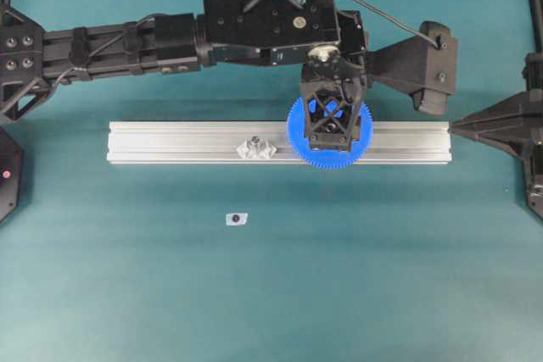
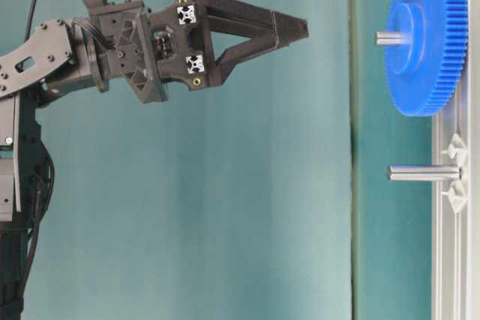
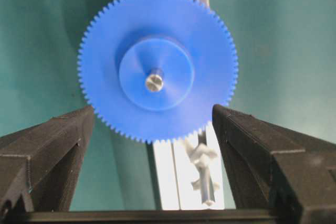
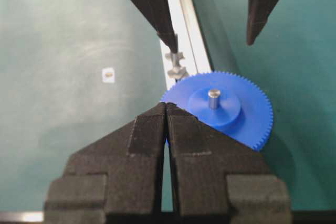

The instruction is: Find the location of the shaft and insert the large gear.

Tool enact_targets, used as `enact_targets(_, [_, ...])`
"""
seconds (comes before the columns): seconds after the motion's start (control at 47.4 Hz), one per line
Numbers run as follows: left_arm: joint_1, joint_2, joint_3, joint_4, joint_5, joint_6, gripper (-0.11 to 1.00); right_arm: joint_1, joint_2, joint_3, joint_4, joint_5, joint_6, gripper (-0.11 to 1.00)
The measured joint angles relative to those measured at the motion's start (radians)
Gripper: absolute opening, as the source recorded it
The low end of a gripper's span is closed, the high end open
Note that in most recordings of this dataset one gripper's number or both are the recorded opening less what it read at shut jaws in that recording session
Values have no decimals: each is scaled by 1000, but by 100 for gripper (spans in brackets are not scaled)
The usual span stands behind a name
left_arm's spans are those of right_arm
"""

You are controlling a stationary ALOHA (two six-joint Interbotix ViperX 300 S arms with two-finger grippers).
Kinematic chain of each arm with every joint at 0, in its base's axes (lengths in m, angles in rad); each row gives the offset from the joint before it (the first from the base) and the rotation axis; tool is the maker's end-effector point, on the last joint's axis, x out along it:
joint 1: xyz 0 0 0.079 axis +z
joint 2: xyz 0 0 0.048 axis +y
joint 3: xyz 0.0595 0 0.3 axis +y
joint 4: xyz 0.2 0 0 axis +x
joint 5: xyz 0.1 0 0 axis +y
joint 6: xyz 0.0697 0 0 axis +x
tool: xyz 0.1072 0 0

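Note:
The large gear (image 1: 331, 155), flat and bright blue, lies on the aluminium rail (image 1: 170, 142) with the silvery shaft (image 3: 154, 82) poking up through its hub hole. My left gripper (image 1: 333, 120) hangs straight above it and is open. Its fingers (image 3: 52, 145) stand wide on either side of the gear (image 3: 157, 40) without touching it. From table level the left gripper (image 2: 300, 31) is well clear of the gear (image 2: 427, 73) and the shaft tip (image 2: 384, 37). My right gripper (image 4: 166, 106) is shut and empty, well off to the right of the gear.
A second silvery pin on clear diamond-shaped feet (image 1: 257, 148) stands on the rail left of the gear. A small white tag with a black dot (image 1: 236, 219) lies on the teal table in front of the rail. The right arm (image 1: 501, 125) reaches in from the right edge.

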Motion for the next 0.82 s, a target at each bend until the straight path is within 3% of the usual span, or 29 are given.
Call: enact_targets(0.823, [0,0,-29,-2,15,-3,87,2,0,0,0,0,0,1])
